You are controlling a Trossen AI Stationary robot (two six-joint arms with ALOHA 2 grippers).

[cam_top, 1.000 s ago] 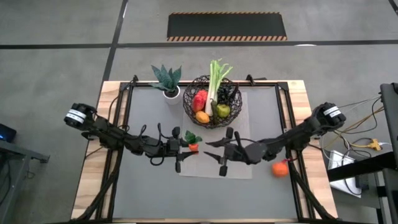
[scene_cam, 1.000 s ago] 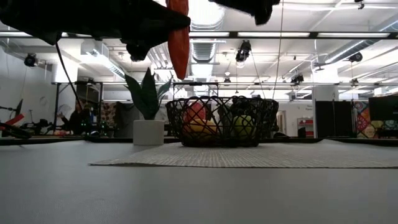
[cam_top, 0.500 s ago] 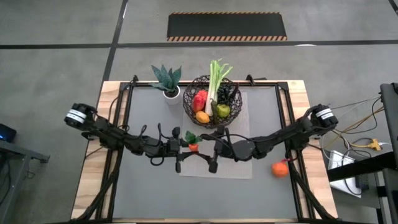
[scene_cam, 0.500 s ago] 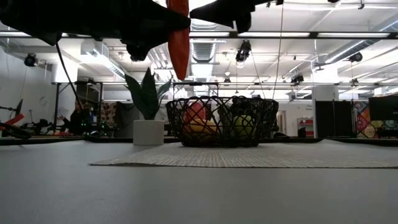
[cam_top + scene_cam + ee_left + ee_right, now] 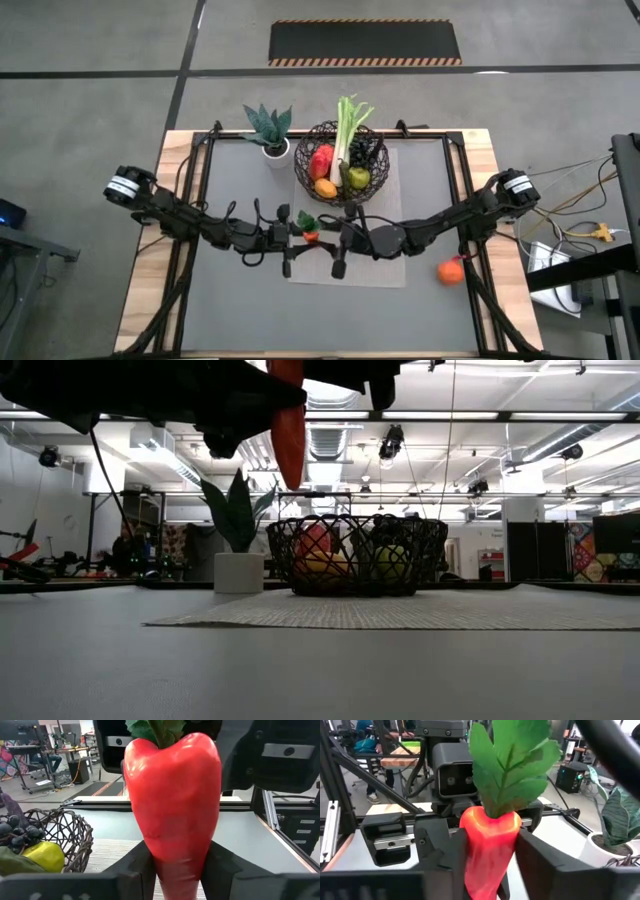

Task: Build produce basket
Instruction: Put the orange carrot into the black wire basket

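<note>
Carrot held between both grippers, above the mat in front of the basket

The carrot (image 5: 172, 805) hangs upright, long axis vertical, leafy top up and tapered tip down in the low view; the left gripper (image 5: 293, 238) clamps its lower body, and the right gripper (image 5: 333, 238) is closed on it from the opposite side; the basket (image 5: 341, 163) holds a leek, grapes and round fruits; an orange fruit (image 5: 450, 271) lies near the right arm

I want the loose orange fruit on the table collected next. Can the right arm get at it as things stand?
Probably not yet: the right end effector is closed on the carrot together with the left end effector. The orange fruit lies unobstructed beside the right arm.
</note>
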